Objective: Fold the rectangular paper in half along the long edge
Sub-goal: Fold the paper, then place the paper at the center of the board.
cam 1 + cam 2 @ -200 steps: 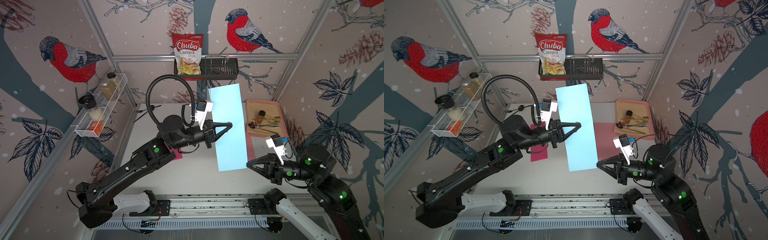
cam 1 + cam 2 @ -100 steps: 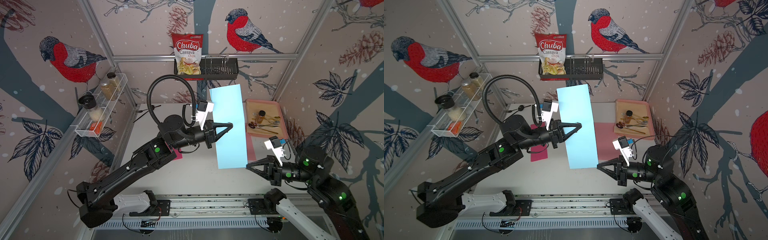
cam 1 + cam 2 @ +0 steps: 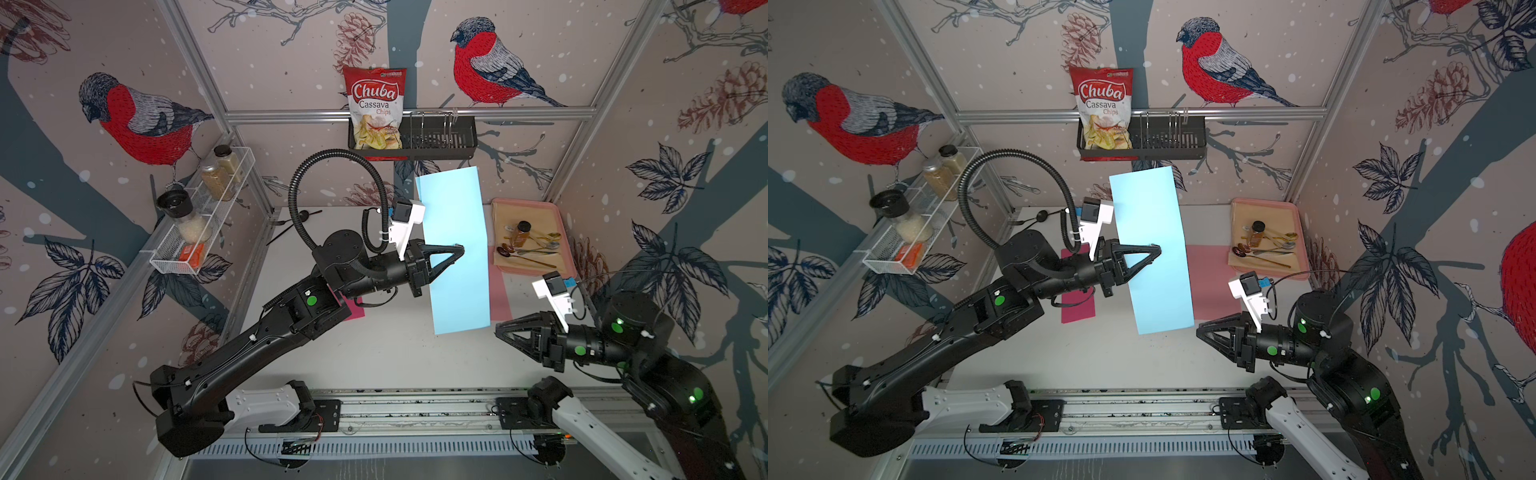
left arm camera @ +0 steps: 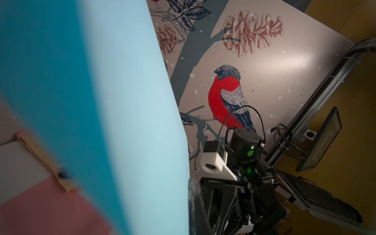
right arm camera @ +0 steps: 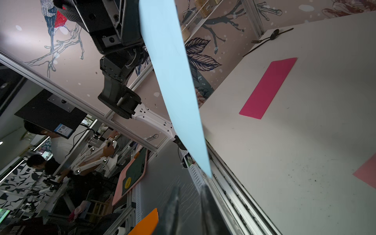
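- In both top views: blue paper [image 3: 461,299] [image 3: 1158,291] up in the air over the table [image 3: 395,353], long edges near upright, pinched well in from the long edges, about the middle, by the left gripper [image 3: 460,249] [image 3: 1158,249], clenched on it.
- Covers part of a pink sheet [image 3: 498,291] lying on the table; not possible to say how far that sheet goes behind. Magenta sheet [image 3: 1077,307] mostly under the left arm.
- Same views: right gripper [image 3: 498,331] [image 3: 1199,328] just beside the paper's lower corner; touching or not, cannot tell from here.
- In the left wrist view: paper [image 4: 132,122] very close and blurred, fills about half of the frame, cut off at three edges; own fingers almost all hidden behind it.
- In the right wrist view: right gripper [image 5: 190,186] released, fingers [image 5: 173,207] blurred and cut off at the frame edge, with a clear gap and nothing inside. Paper [image 5: 175,81] seen nearly edge-on, its corner right at one fingertip, not between the two. Body of the left gripper cut off at the frame edge.
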`<action>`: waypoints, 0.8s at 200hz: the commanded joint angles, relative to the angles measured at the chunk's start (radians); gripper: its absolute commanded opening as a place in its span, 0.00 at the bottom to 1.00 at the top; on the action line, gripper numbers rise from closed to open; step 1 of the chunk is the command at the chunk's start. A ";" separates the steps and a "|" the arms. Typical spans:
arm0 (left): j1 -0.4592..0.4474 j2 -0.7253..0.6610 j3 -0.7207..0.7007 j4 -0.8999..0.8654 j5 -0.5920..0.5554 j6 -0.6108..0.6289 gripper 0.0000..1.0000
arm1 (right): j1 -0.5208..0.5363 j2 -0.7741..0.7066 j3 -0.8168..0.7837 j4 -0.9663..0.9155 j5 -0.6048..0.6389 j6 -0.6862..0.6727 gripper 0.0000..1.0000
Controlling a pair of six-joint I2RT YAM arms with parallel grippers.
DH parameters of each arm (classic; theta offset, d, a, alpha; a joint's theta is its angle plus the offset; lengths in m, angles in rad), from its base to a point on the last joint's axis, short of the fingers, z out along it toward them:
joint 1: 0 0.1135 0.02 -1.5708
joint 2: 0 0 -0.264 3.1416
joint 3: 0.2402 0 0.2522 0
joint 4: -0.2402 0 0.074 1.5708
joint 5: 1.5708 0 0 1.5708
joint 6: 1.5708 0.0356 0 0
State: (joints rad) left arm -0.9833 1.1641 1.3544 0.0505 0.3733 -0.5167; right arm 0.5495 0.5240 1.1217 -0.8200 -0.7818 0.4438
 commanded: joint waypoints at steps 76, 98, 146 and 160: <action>0.213 0.034 -0.298 0.078 -0.002 -0.090 0.00 | 0.015 0.098 -0.040 0.198 0.402 -0.018 0.68; 0.272 0.088 -0.409 0.106 -0.019 -0.104 0.00 | 0.015 0.153 -0.156 0.303 0.510 0.013 0.51; 0.375 0.218 -0.518 0.123 -0.053 -0.094 0.00 | 0.034 0.287 -0.353 0.503 0.614 0.076 0.31; 0.403 0.263 -0.532 0.145 -0.048 -0.093 0.00 | 0.074 0.337 -0.420 0.576 0.672 0.104 0.32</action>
State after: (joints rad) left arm -0.6163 1.3773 0.8429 0.1261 0.3279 -0.6044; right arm 0.5835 0.8024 0.7834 -0.4183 -0.2237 0.4828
